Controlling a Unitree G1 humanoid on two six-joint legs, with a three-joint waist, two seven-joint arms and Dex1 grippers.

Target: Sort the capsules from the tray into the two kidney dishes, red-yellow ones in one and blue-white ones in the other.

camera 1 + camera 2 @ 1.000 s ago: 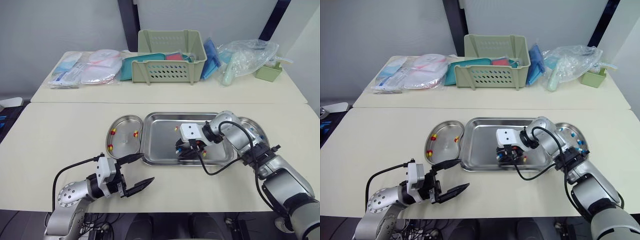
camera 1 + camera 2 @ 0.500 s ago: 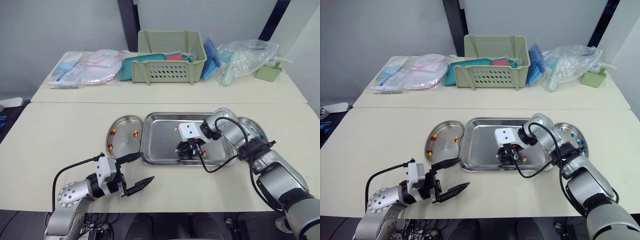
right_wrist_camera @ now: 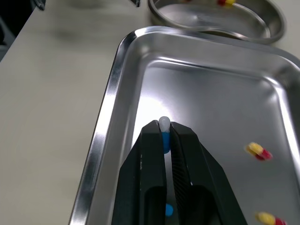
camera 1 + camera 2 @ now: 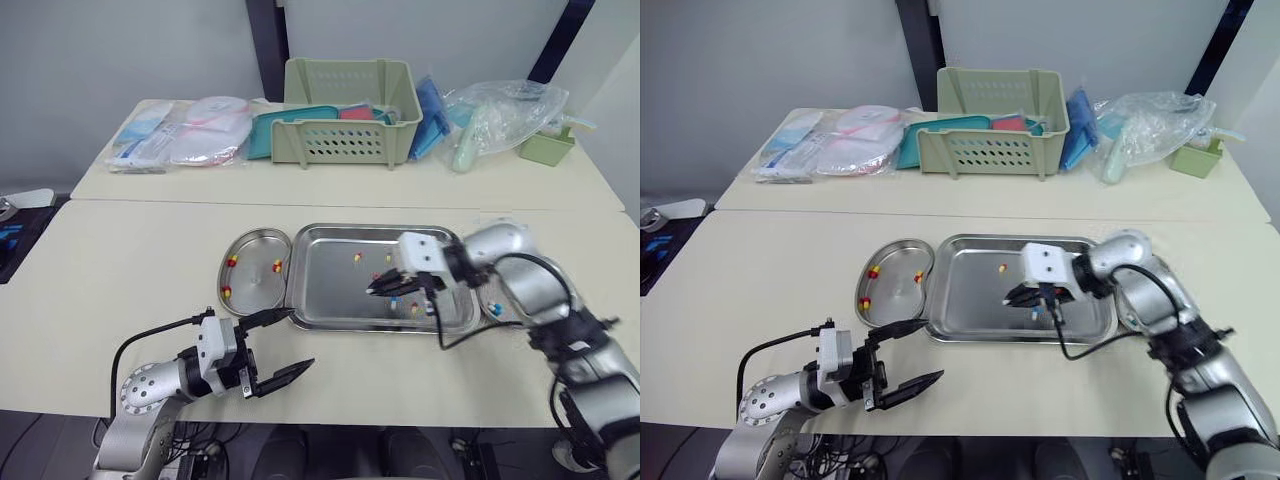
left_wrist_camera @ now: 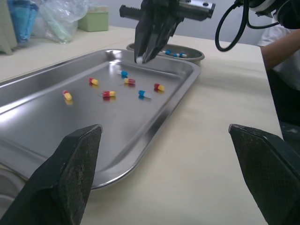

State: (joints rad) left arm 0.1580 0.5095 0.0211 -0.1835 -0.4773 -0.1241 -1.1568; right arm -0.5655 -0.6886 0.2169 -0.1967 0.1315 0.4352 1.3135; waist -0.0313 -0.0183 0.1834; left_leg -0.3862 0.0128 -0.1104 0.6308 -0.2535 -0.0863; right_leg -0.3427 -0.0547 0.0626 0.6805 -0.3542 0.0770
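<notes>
Blue-white capsule (image 3: 164, 124) pinched betw. right gripper (image 3: 165, 128) fingers (image 3: 150, 146).

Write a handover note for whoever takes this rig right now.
Right gripper shut on a blue-white capsule, held above the tray.
Left gripper open, empty, over the table near the left kidney dish.
Done: three red-yellow capsules in the left dish, blue-white ones in the right kidney dish.
Left: drop the held capsule there, then sort the loose capsules of both colours on the tray.
</notes>
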